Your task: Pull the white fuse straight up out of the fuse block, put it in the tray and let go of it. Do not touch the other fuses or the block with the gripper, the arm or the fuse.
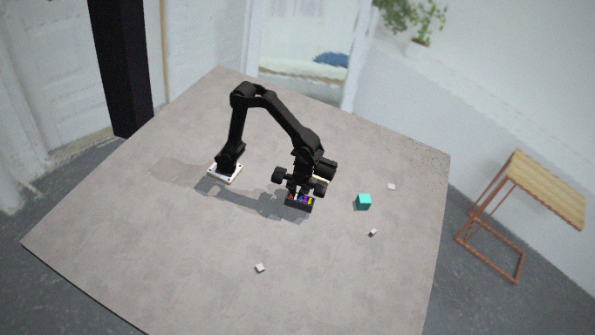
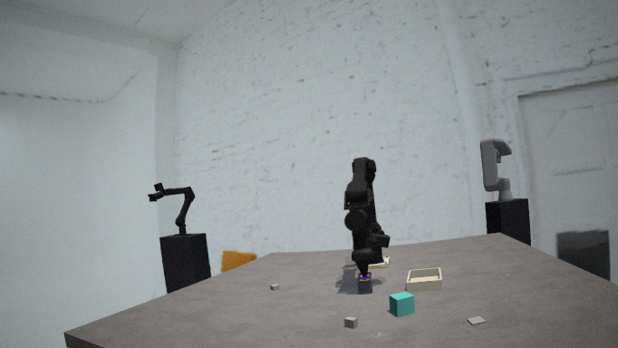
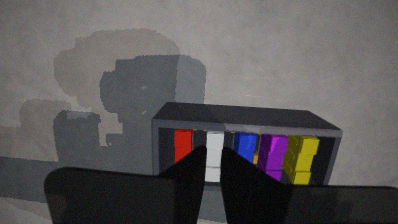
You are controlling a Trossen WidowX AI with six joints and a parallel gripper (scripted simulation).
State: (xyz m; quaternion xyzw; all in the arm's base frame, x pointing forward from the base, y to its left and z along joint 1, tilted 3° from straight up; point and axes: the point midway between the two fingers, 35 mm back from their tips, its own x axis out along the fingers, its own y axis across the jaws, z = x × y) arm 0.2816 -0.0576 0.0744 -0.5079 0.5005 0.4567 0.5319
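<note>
One table, grey-brown stone top, carrying all items below; positions are given from the fuse block.

One black arm, base bolted to the table well away from the block, elbow raised, wrist bent down directly over the block.

One cream tray, open-topped, standing near the block, to its right in the exterior view. Nothing can be seen inside it from this angle.

One dark fuse block, a long open box on the table beneath the wrist, holding five fuses in a row.

One teal cube, near the block, on the side away from the arm's base.

One gripper, pointing down into the block, its two black fingers drawn close and pinching the white fuse from either side. Whether the fingers touch the neighbouring fuses cannot be told.

One white fuse, second slot from the left in the wrist view, seated in the block, upright.

Four other fuses in the block: red just left of the white one, then blue, purple and yellow to its right.

Three small pale blocks, scattered well apart from the fuse block.
</note>
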